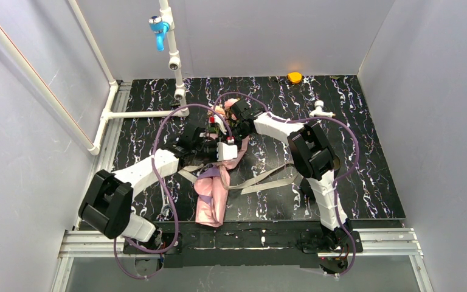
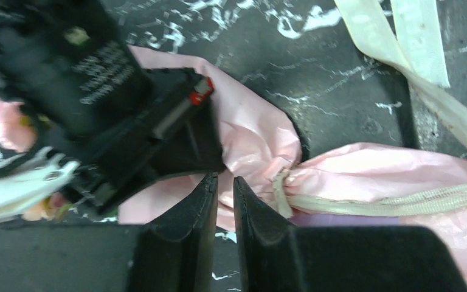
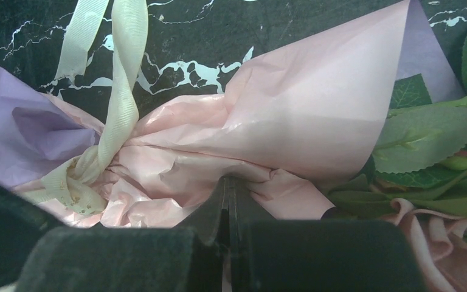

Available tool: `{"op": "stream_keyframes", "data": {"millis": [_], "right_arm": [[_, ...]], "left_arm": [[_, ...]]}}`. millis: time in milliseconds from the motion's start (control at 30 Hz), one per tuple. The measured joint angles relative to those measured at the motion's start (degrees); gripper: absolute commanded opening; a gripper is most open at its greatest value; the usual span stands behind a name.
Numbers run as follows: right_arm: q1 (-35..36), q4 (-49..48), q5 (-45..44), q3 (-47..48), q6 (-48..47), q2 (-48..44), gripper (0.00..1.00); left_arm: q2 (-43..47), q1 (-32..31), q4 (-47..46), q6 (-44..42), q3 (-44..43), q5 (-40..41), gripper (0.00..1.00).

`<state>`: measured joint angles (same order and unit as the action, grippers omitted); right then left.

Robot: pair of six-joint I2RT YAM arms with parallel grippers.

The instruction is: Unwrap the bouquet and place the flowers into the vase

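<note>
Right gripper (image 3: 228, 181) pinched shut on the wrap of the bouquet (image 3: 267, 121), flat on the table (image 1: 371, 182), left gripper (image 2: 225, 185) barely parted beside the ribbon (image 2: 371, 204) knot: hold firm, tug ribbon, not paper

**Bright Above, Soft Up Close**

Diffuse light filled the overhead view, with faint shadows on the black marbled table top (image 1: 365, 182). In the left wrist view the pale pink rose (image 2: 3, 125) was blurred and the black fingers (image 2: 182, 243) unfocused. The shiny pink wrapping paper (image 3: 316, 115) carried a soft sheen.
</note>
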<state>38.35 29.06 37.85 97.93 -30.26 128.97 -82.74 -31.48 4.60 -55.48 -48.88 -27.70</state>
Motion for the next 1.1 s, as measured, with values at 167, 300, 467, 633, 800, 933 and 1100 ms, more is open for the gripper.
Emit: {"op": "stream_keyframes", "data": {"millis": [167,300,467,633,800,933,1100], "right_arm": [[0.0,0.02,-0.02,0.0,-0.04,0.0,0.01],[0.0,0.02,-0.02,-0.02,-0.09,0.0,0.01],[0.0,0.02,0.0,-0.02,-0.13,0.0,0.01],[0.0,0.02,0.0,-0.04,-0.15,0.0,0.01],[-0.02,0.0,0.2,-0.22,-0.17,0.0,0.01],[-0.04,-0.02,0.24,-0.22,-0.17,0.0,0.01],[-0.04,0.0,0.24,-0.22,-0.17,0.0,0.01]], "left_arm": [[2.64,0.02,-3.54,0.92,-0.07,-1.01,0.16],[2.8,0.04,-2.32,1.68,-0.72,-2.29,0.29],[2.8,0.87,2.71,2.05,-1.77,-4.48,0.34],[2.75,2.6,8.15,2.08,-3.23,-6.23,0.31],[2.01,4.7,11.32,1.81,-3.26,-6.67,0.28],[0.48,5.07,13.22,1.25,-3.26,-7.08,0.3],[-2.01,5.05,13.79,1.09,-3.32,-7.26,0.26]]}}
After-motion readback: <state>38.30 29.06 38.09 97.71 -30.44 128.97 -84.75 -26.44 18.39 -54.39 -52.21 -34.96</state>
